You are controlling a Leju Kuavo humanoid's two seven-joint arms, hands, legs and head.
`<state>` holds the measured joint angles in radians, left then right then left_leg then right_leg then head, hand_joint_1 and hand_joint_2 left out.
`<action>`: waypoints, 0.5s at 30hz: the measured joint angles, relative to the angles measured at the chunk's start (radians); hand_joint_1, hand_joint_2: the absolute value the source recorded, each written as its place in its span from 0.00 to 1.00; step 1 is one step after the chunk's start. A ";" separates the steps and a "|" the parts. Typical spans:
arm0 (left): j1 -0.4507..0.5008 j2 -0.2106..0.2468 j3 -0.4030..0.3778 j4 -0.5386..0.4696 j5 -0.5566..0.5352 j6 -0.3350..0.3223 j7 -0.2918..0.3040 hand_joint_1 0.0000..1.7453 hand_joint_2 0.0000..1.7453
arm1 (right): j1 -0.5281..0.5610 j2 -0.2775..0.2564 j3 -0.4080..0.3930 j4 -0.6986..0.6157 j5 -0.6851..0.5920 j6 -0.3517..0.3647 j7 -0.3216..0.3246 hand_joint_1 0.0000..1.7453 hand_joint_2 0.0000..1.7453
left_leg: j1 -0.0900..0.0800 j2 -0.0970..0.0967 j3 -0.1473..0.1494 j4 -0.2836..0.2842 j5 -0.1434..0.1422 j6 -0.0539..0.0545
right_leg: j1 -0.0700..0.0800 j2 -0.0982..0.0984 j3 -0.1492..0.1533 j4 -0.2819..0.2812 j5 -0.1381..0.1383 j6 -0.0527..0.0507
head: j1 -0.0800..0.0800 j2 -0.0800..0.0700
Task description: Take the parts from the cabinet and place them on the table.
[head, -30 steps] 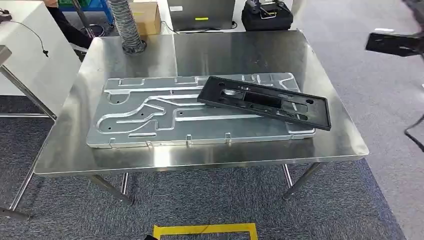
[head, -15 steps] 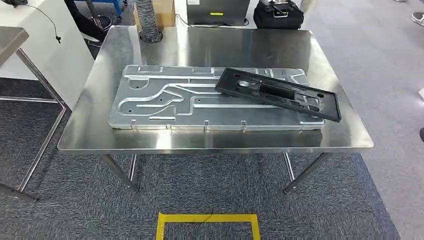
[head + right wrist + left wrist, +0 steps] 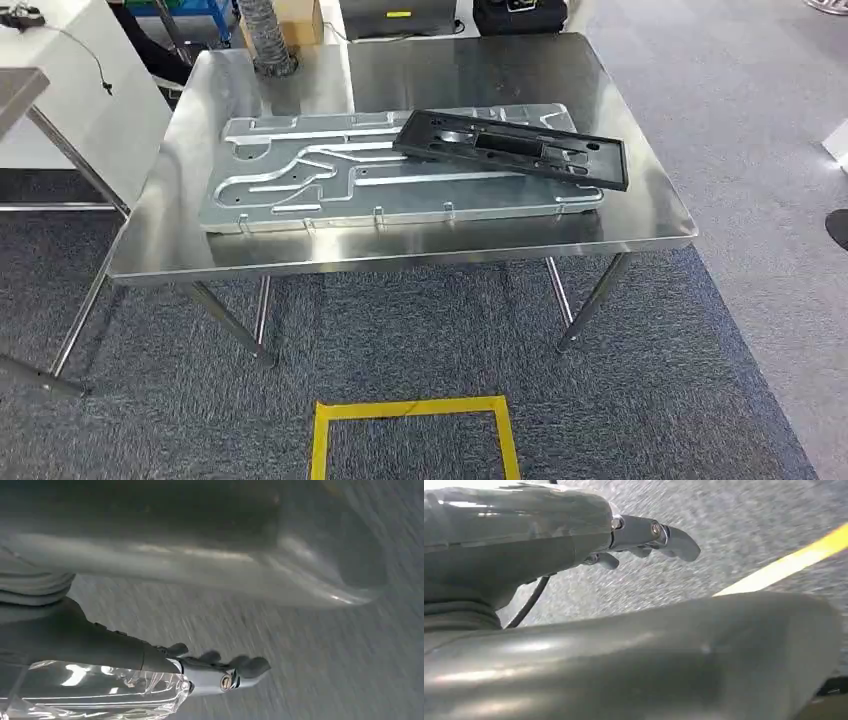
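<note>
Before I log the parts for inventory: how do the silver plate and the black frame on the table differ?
The silver plate is shiny metal with raised channels; the black frame is matte, with cut-out openings. The plate is much the larger. The plate lies flat on the table, square to its edges; the frame lies across the plate's right end, skewed. Both are long, flat rectangular parts.

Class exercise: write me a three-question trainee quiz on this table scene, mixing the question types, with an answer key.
1. True or false: the black frame lies flat on the bare table.
2. What lies under the black frame: A a cardboard box, B the silver plate, C a cloth?
3. Fill in: the yellow tape square is on the ____.

Key: 1 false, it lies partly on the silver plate. 2 B. 3 floor.
</note>
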<state>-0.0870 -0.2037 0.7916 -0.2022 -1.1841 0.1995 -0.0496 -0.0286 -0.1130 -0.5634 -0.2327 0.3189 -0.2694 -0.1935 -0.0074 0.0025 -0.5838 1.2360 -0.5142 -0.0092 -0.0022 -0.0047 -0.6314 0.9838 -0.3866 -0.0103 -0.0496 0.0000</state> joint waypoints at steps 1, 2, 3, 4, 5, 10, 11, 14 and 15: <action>0.000 0.001 0.000 0.000 -0.002 0.000 0.005 0.00 0.00 | -0.001 0.018 0.000 0.004 0.008 0.014 0.009 0.00 0.00 | 0.000 -0.001 0.065 -0.080 0.014 0.004 | 0.000 0.001 -0.016 0.005 0.010 0.002 | 0.000 0.000; -0.001 0.004 -0.001 0.000 -0.002 0.000 0.010 0.00 0.00 | -0.004 0.035 0.000 0.007 0.016 0.027 0.015 0.00 0.00 | -0.001 -0.003 0.149 -0.186 -0.016 0.011 | 0.000 0.002 -0.024 0.011 0.020 0.006 | 0.000 0.000; -0.002 0.005 -0.001 0.000 -0.002 0.000 0.014 0.00 0.00 | -0.006 0.049 0.000 0.008 0.021 0.038 0.016 0.00 0.00 | -0.005 -0.003 0.207 -0.289 -0.049 0.014 | 0.005 0.004 -0.028 0.018 0.027 0.011 | 0.000 0.000; 0.000 0.006 -0.001 0.000 -0.002 -0.002 0.023 0.00 0.00 | -0.006 0.061 0.000 0.010 0.028 0.050 0.018 0.00 0.00 | -0.006 -0.002 0.202 -0.286 -0.052 0.023 | 0.004 0.001 -0.026 0.014 0.040 0.015 | 0.001 0.000; 0.002 0.006 -0.001 0.000 -0.002 -0.004 0.032 0.00 0.00 | -0.008 0.068 0.000 0.012 0.034 0.057 0.020 0.00 0.00 | -0.008 -0.002 0.196 -0.288 -0.047 0.027 | 0.001 0.001 -0.028 0.010 0.051 0.020 | 0.000 0.000; 0.007 0.013 -0.001 0.002 -0.014 -0.024 0.076 0.00 0.00 | -0.008 0.105 0.013 0.025 0.061 0.086 0.033 0.00 0.00 | -0.001 0.010 0.124 -0.290 0.027 0.060 | -0.009 0.005 -0.075 0.140 -0.122 0.050 | 0.000 0.001; 0.010 0.014 -0.001 0.002 -0.018 -0.027 0.079 0.00 0.00 | -0.009 0.114 0.014 0.026 0.060 0.089 0.034 0.00 0.00 | -0.001 0.010 0.105 -0.288 0.041 0.059 | -0.011 0.005 -0.089 0.223 -0.175 0.056 | 0.000 0.000; 0.012 0.016 -0.003 0.002 -0.031 -0.037 0.084 0.00 0.00 | -0.014 0.132 0.018 0.028 0.065 0.098 0.045 0.00 0.00 | -0.001 0.015 0.042 -0.273 0.079 0.053 | -0.017 0.005 -0.065 0.332 -0.133 0.066 | 0.000 0.000; 0.012 0.017 -0.005 0.002 -0.035 -0.039 0.084 0.00 0.00 | -0.016 0.137 0.020 0.028 0.069 0.103 0.053 0.00 0.00 | -0.001 0.015 0.021 -0.265 0.090 0.050 | -0.019 0.005 -0.019 0.290 -0.093 0.065 | 0.000 0.000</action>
<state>-0.0751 -0.1869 0.7866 -0.2007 -1.2192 0.1602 0.0343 -0.0443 0.0236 -0.5432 -0.2045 0.3879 -0.1660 -0.1408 -0.0080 0.0173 -0.5630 0.9707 -0.4239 0.0406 -0.0217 0.0002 -0.6500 1.2734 -0.4793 0.0548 -0.0492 0.0004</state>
